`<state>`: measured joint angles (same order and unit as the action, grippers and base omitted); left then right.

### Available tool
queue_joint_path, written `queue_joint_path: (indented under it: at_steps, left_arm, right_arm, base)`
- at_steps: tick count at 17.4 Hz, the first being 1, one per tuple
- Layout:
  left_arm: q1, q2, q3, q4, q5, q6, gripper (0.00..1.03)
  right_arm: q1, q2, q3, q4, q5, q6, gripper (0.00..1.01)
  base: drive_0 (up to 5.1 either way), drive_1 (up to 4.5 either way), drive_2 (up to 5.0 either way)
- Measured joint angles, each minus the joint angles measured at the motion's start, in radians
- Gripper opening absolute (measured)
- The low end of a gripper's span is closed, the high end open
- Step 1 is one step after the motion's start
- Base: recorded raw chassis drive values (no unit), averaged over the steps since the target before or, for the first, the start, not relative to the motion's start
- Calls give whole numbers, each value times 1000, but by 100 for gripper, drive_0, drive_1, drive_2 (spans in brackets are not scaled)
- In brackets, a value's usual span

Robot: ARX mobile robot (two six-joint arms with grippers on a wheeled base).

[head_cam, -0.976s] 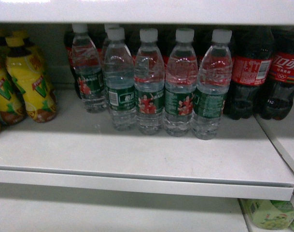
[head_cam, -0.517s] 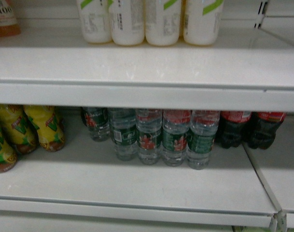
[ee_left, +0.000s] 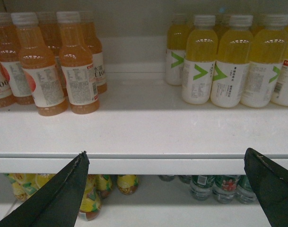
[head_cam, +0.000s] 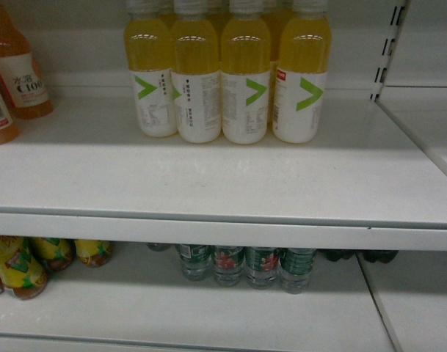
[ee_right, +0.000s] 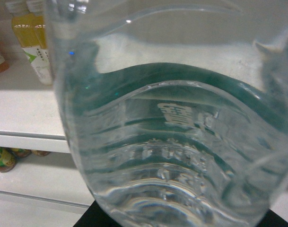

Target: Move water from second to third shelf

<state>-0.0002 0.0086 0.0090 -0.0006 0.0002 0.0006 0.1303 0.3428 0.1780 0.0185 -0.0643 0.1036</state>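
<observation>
the right wrist view is filled by a clear ribbed water bottle (ee_right: 167, 142) with a dark green label, pressed right up against the lens. a dark edge of the right claw (ee_right: 181, 218) shows just under the bottle's base, but its fingers are hidden, so whether it is clamped on the bottle cannot be told.

the left claw (ee_left: 165, 189) stands wide apart with nothing between its two dark fingers (ee_left: 63, 194). it hangs level with the front lip of the upper shelf (ee_left: 144, 163). beyond it to the left stand orange drink bottles (ee_left: 77, 71), and beyond it to the right, yellow drink bottles with white labels and green chevrons (ee_left: 200, 61).

on the lower shelf (head_cam: 208, 315), below and behind the left claw, a row of green-labelled water bottles (head_cam: 245, 265) stands, with yellow-wrapped bottles (head_cam: 21, 268) off to the left.
</observation>
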Motion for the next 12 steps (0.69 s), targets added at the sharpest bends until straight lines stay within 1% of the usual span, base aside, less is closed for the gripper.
queue_joint_path:
  at_steps: [7,10,12]
  left_arm:
    - [0,0,0,-2,0,0,98]
    - [0,0,0,-2,0,0,98]
    - [0,0,0,-3,0,0,98]
  right_arm:
    - [0,0,0,-3,0,0,37]
    - [-2,0,0,-5,12,0,37]
    - [0,0,0,-4,7,0,37]
  base:
    - [0,0,0]
    - [-482,248,248]
    - [-477,268,268]
